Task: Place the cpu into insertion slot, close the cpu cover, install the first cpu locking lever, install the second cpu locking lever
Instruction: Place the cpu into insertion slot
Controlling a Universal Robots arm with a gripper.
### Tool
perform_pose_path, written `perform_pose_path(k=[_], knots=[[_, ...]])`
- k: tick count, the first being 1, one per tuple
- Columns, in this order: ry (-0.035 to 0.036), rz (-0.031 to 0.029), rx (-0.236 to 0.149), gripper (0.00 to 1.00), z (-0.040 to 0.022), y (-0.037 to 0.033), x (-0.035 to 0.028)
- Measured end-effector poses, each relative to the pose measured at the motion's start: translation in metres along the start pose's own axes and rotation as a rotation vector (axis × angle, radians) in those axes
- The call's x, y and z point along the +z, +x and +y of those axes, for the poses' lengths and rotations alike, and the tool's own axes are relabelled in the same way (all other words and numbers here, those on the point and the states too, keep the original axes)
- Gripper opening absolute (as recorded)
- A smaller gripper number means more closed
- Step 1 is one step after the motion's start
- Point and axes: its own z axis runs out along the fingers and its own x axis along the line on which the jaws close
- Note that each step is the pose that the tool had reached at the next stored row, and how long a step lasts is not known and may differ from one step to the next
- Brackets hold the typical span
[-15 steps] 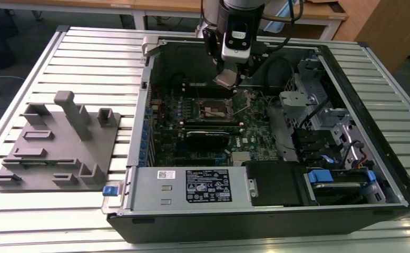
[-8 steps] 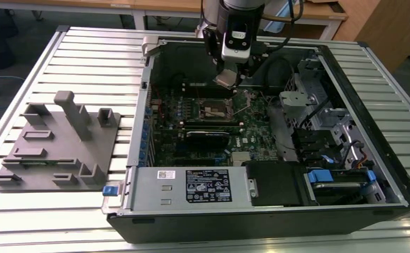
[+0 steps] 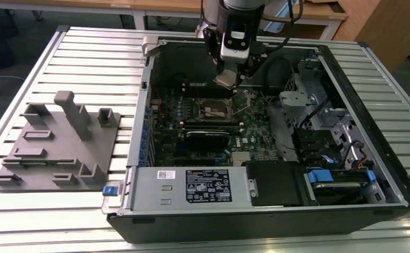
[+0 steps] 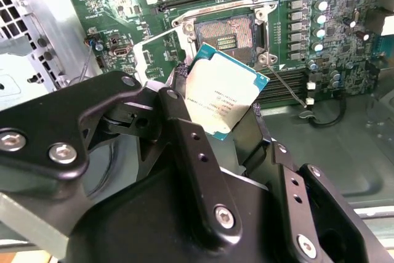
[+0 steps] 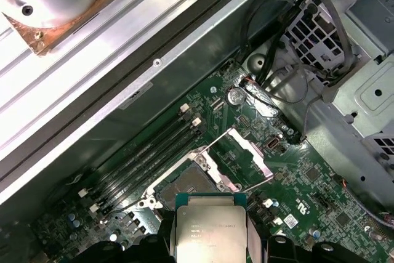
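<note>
Slatted metal counter carries the open computer case, and your hand hangs inside it, clenched on the cpu by two opposite edges. You hold the cpu tilted, its grey top showing in both wrist views. Below your hand, apart from the chip, lies the bare insertion slot; beside the slot the cpu cover stands flipped open.

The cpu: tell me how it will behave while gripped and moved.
The cpu looks thin, flat and rigid, so it probably won't flex. Its smooth metal top suggests it could slip in the pincer, which clamps its edges. Being so thin, it is likely light.
</note>
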Motion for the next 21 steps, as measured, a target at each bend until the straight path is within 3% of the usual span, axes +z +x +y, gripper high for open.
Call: perform_pose_path(k=[6,16,21], knots=[[-0.0008,-0.0053,0.060,0.54,-0.0001,0.0000,0.0009],[-0.0010,-0.0057,0.064,0.54,-0.0001,0.0000,0.0010],[-0.0017,-0.0102,0.114,0.54,-0.0002,0.0000,0.0016]])
